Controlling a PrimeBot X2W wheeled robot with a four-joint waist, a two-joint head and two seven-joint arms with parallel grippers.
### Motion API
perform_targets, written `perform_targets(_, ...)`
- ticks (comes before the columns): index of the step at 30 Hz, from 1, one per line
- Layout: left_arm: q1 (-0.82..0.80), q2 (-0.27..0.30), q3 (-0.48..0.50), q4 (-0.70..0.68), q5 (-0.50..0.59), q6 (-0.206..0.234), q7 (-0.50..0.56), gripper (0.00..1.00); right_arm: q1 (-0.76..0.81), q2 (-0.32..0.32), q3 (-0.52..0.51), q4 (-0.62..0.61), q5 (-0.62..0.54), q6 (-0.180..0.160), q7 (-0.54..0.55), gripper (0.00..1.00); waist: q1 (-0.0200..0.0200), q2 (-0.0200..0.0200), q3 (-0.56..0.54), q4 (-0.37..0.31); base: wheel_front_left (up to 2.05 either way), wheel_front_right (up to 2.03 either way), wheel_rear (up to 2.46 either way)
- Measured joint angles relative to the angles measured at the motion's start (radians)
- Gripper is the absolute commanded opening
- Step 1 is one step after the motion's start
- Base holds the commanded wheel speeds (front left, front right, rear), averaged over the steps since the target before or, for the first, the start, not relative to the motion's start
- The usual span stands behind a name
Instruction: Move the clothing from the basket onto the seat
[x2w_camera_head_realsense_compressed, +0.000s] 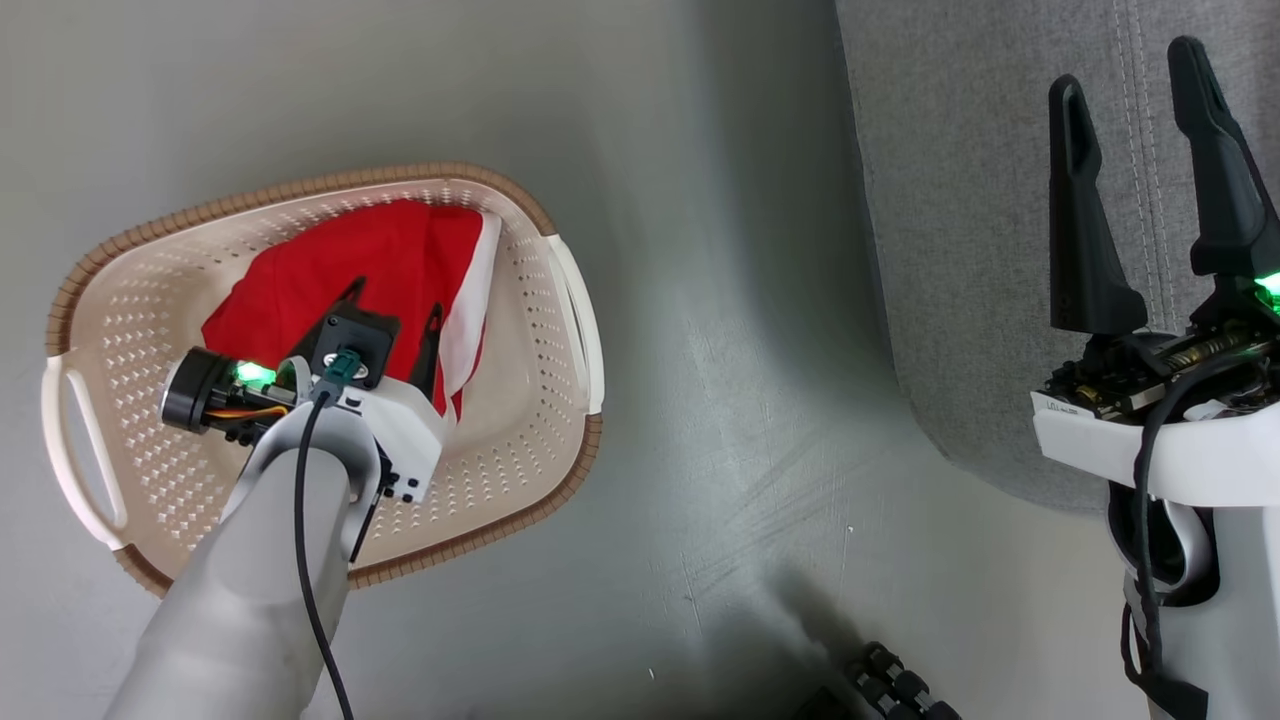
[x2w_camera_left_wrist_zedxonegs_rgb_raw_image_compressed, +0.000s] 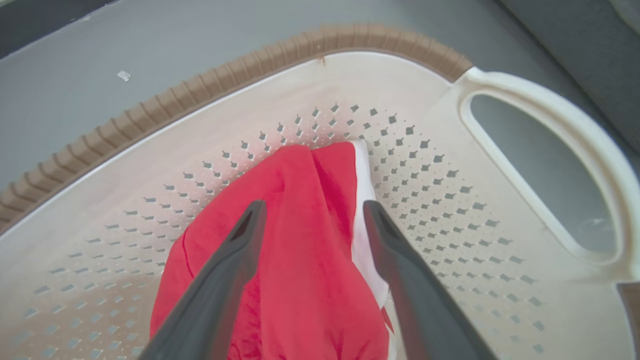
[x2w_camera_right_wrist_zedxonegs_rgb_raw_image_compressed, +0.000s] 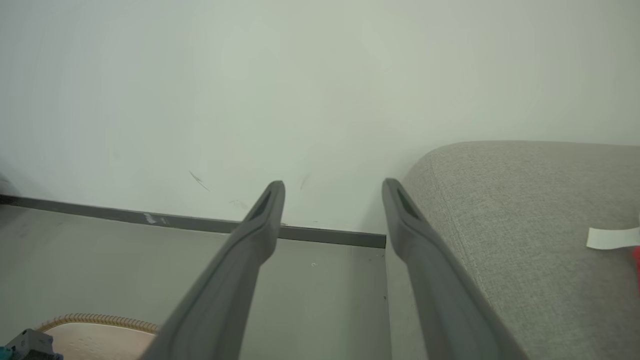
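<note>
One red garment of the clothing (x2w_camera_head_realsense_compressed: 330, 265) was seen inside the basket (x2w_camera_head_realsense_compressed: 520, 400), bunched toward its far wall, with the white trim turned to the handle on the side of the seat (x2w_camera_head_realsense_compressed: 980, 200). The left pincer (x2w_camera_head_realsense_compressed: 396, 298) was held inside the basket with its fingers spread wide and nothing caught between them. The cloth lay directly beneath and between them, its long fold running ahead of the tips toward the basket's far wall. The right pincer (x2w_camera_head_realsense_compressed: 1125, 65) was held well apart from the basket, over the seat's edge, likewise spread and empty. The left arm was therefore judged much the nearer for the pickup. A white tag (x2w_camera_right_wrist_zedxonegs_rgb_raw_image_compressed: 612, 237) and a sliver of red were made out on the seat, possibly a second garment, though too little was shown to be sure.
</note>
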Motion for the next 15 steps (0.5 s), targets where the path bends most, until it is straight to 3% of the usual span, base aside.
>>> perform_targets(15,-0.092,0.014,0.016,0.103,0.0,0.018,-0.019,1.0,-0.062,0.0,0.0,-0.011,0.011,0.0,-0.001,1.0,0.0,0.0,0.091,-0.029,0.0,0.0,0.0)
